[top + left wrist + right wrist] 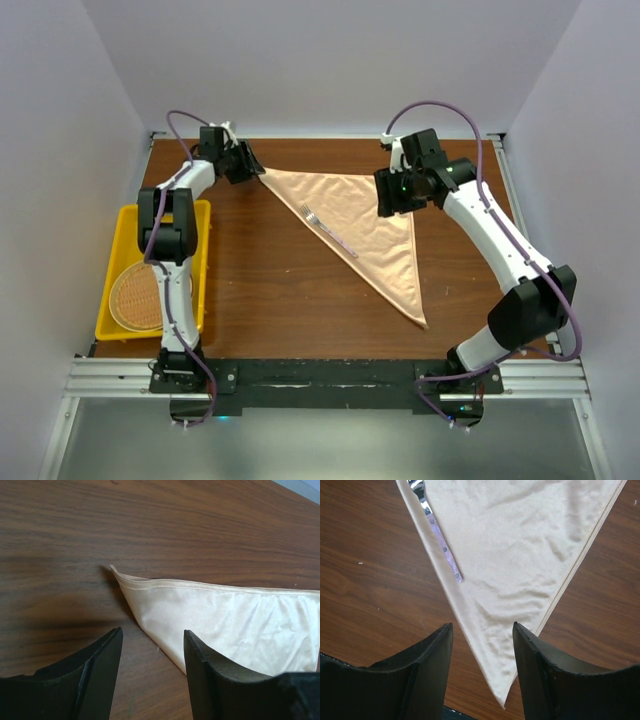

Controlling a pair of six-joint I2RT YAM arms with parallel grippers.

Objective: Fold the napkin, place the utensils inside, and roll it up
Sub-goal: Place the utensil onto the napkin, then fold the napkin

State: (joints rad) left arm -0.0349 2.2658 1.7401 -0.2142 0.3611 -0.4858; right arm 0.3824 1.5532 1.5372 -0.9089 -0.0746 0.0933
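The peach napkin (370, 225) lies folded into a triangle on the wooden table. A slim silver fork (328, 230) lies on it along the long folded edge. My left gripper (252, 165) is open and empty, low at the napkin's far left corner. In the left wrist view the napkin (225, 620) lies just ahead of the left gripper (152, 632). My right gripper (392, 200) is open and empty, raised over the napkin's right side. In the right wrist view the right gripper (482, 625) hangs over the napkin's (520, 555) pointed corner, with the fork (440, 535) at the upper left.
A yellow tray (105, 300) stands at the table's left edge and holds a round wicker mat (140, 295). White walls close in the table on three sides. A black rail (320, 372) runs along the near edge.
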